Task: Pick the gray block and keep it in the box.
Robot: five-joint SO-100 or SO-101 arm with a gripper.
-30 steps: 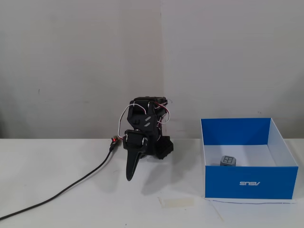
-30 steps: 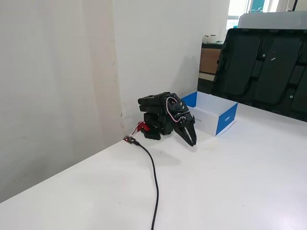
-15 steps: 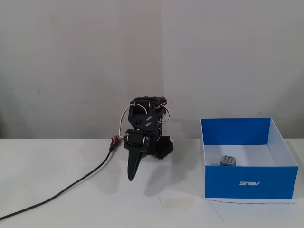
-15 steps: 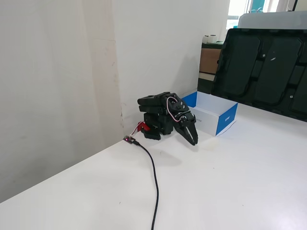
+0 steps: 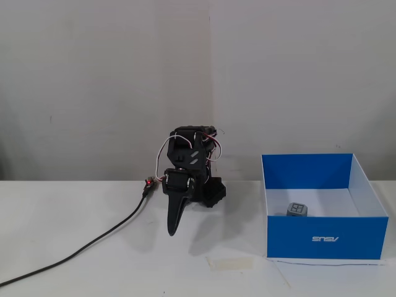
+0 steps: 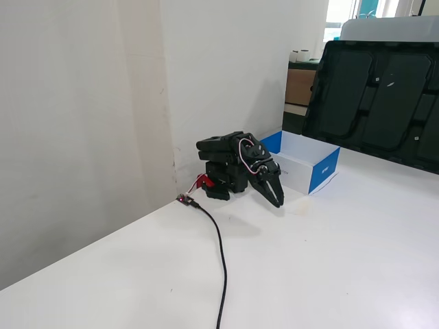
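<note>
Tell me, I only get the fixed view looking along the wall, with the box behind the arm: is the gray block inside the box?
Observer: Yes. In a fixed view facing the box's front, the gray block sits on the white floor of the box.
Operator: Whereabouts inside?
Observer: Close behind the front wall, toward the left end in that view.
Operator: Is anything being held?
Observer: No. Head-on, the fingers show no gap and are empty, pointing down left of the box.
</note>
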